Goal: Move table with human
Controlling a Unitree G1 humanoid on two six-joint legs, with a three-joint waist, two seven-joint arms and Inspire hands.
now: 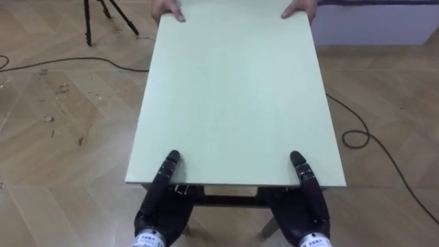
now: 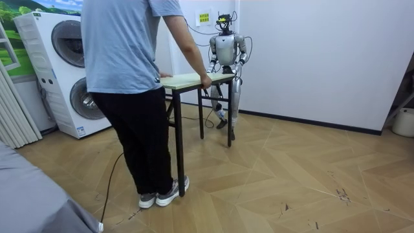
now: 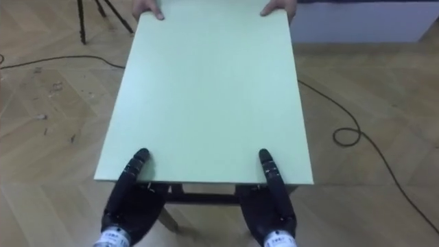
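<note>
Worktop look: pale green rectangular worktop, plain top with nothing on it, on a dark frame and dark legs.
Worktop place: it runs lengthwise away from the robot, over wooden parquet floor. The near short edge is at the robot and the far short edge is at the person.
Left robot hand: left robot hand is at the near edge, toward the left corner. The thumb lies flat on the top, pointing forward, and the rest of the hand sits below the edge, so the edge is pinched between them.
Right robot hand: right robot hand is at the near edge, toward the right corner, in a mirrored pose. The thumb is on top and the hand body below, clamping the edge.
Person's hands: one hand is on the far left corner and the other hand on the far right corner, both gripping the long side edges.
Stance: in the room view the robot stands upright at one end of the worktop, close to a white wall. The person stands at the other end, back to the camera.
Surroundings: a black tripod stands on the floor beyond the far left corner. A dark cable loops on the floor to the right. Two stacked washing machines are at the room view's left.
</note>
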